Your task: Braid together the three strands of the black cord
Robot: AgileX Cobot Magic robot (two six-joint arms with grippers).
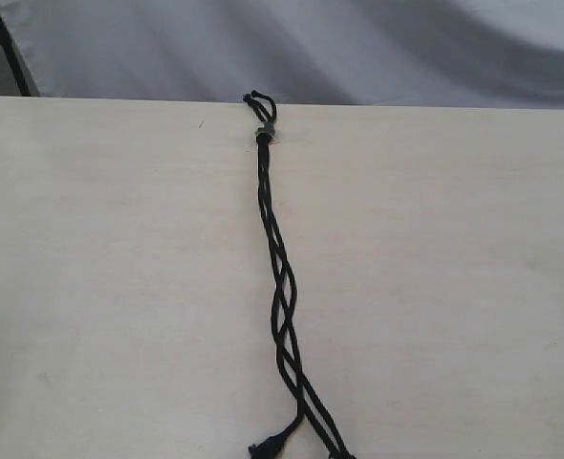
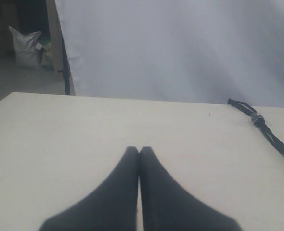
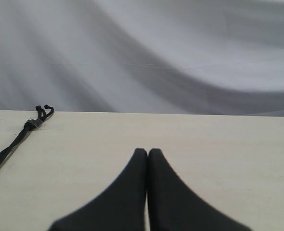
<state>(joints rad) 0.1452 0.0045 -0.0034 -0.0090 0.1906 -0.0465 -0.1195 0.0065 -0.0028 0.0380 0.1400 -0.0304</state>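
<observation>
The black cord (image 1: pixel 280 287) lies down the middle of the pale table, its knot with a greyish band (image 1: pixel 262 135) at the far edge. Below the knot the three strands (image 1: pixel 284 325) cross over one another in loose weaves. One frayed tip (image 1: pixel 263 447) splays left near the bottom edge; the others run out of view. Neither gripper shows in the exterior view. My left gripper (image 2: pixel 139 150) is shut and empty, with the cord (image 2: pixel 272 137) off to one side. My right gripper (image 3: pixel 147 152) is shut and empty too, the cord (image 3: pixel 17 139) lying well apart from it.
A grey-white cloth (image 1: pixel 311 48) hangs behind the table's far edge (image 1: pixel 119 98). A dark pole (image 2: pixel 64 57) and a pale sack (image 2: pixel 25 45) stand beyond the table's far corner.
</observation>
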